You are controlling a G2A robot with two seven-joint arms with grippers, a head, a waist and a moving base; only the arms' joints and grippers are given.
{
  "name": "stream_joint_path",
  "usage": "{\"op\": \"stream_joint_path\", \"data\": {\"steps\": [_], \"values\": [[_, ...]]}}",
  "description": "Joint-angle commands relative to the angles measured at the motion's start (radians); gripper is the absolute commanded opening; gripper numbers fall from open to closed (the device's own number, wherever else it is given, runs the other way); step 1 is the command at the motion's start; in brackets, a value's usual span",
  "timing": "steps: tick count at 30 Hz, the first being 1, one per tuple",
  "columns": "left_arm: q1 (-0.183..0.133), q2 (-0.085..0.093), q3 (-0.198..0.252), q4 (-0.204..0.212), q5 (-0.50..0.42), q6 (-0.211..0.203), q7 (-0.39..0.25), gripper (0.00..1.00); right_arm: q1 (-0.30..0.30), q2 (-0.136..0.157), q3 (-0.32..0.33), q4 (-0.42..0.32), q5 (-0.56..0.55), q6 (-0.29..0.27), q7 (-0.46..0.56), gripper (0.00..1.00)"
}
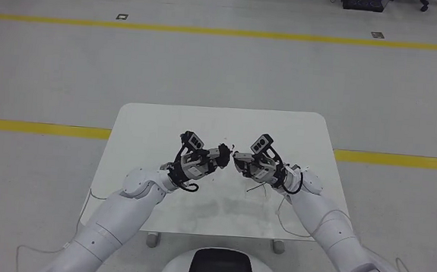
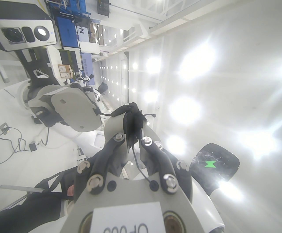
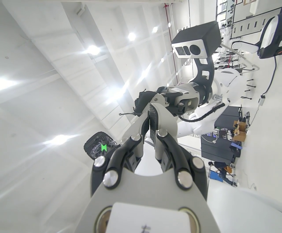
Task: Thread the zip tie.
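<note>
Though close, two tools (image 1: pixel 224 154) (image 1: pixel 237 159), one zip tie (image 3: pixel 126 113)

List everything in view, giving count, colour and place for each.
zip tie: one, black, thin end sticking out sideways from the left gripper's fingertips.
table: one, white, beneath both grippers.
floor lines: two, yellow, one passing under the table, one farther off.
floor plates: two, dark, small, beside the far yellow line.
left gripper: one, grey with black-covered tips, shut on the zip tie, above the table's middle.
right gripper: one, grey with black pads, shut, tip to tip with the left gripper; what it pinches cannot be made out.
arms: two, white, angled inward over the table's near edge.
</note>
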State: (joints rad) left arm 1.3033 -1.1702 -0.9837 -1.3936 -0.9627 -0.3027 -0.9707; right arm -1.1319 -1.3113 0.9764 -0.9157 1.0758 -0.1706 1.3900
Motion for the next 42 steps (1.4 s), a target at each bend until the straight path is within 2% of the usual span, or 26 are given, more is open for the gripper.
{"op": "stream_joint_path", "data": {"steps": [1, 42], "values": [[0.0, 0.0, 0.0, 0.0, 0.0, 0.0, 0.0, 0.0, 0.0, -0.001, 0.0, 0.002, 0.0, 0.001, 0.0, 0.0], [0.0, 0.0, 0.0, 0.0, 0.0, 0.0, 0.0, 0.0, -0.003, -0.01, -0.006, 0.028, 0.004, -0.002, 0.0, 0.0]]}}
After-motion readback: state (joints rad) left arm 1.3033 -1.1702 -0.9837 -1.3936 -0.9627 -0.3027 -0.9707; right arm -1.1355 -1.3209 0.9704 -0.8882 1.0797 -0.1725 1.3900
